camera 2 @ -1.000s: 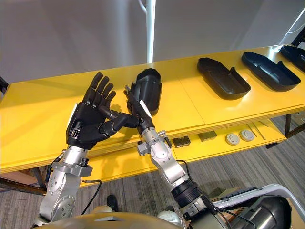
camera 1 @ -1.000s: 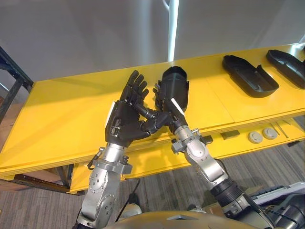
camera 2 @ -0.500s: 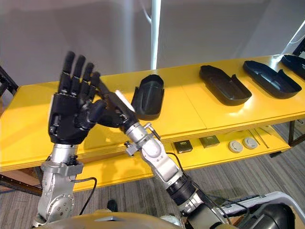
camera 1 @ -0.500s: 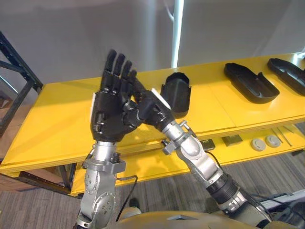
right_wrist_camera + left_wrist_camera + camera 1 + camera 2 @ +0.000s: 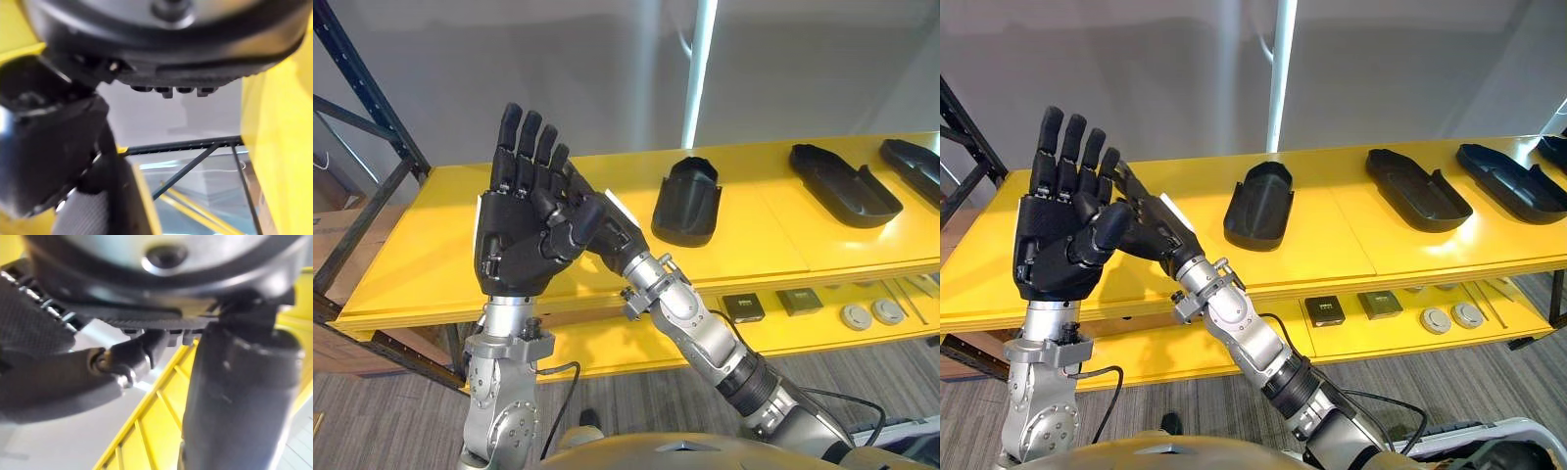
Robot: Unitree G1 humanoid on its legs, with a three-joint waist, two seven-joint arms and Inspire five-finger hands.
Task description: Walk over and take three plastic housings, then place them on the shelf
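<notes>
Left hand: your left hand (image 5: 1062,240) is raised above the counter's left half, palm toward the head camera, its fingers (image 5: 1067,157) straight and spread upward, gripping nothing; the thumb bends across the palm.
Right hand: your right hand (image 5: 1151,223) reaches across from the right and lies against the left palm under that thumb. Its fingers look straight and empty, a white cover showing on the back of the hand.
Counter: a long yellow counter (image 5: 1332,245) runs across the scene in front of a grey wall.
Nearest housing: a black plastic shell, the nearest housing (image 5: 1258,204), lies hollow side up about mid-counter, between the front and back edges, well apart from both hands.
Second housing: the second housing (image 5: 1417,189), longer and flatter, lies to the right, nearer the back edge.
Third housing: the third housing (image 5: 1511,179) lies beside it toward the counter's right end.
Lower shelf: on the yellow lower shelf (image 5: 1371,333) under the front edge sit two square blocks (image 5: 1324,309) and two round discs (image 5: 1436,320).
Surroundings: a black rack frame (image 5: 372,108) stands off the counter's left end; a white post (image 5: 1280,73) rises behind the back edge.
</notes>
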